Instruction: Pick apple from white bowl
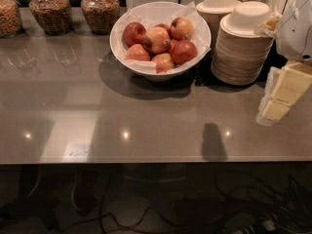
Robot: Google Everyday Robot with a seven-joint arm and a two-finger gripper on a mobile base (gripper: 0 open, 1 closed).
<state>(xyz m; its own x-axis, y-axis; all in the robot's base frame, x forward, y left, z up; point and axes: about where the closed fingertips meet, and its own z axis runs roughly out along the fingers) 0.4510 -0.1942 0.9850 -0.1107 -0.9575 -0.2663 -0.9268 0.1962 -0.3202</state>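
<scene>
The apples (157, 39), red with yellow patches, lie heaped in the white bowl (115, 45), a wide-rimmed glossy dish lined with crumpled white paper. It stands toward 12 o'clock on the grey counter (122, 116), near the far edge.

At the bowl's 3 o'clock, just beside it, rise two stacks of beige disposable bowls (243, 48). At its 9 to 10 o'clock, apart from it, stand glass jars (100, 6) of dry goods.

From the bowl's 6 o'clock, bare glossy top runs to the counter's near edge, with dark floor and cables below.

The gripper (280, 99) hangs at the view's 3 o'clock, over the counter's right end. Whether it is open or closed, I cannot tell. The bowl lies at its 10 o'clock, well apart, past the nearer stack.
</scene>
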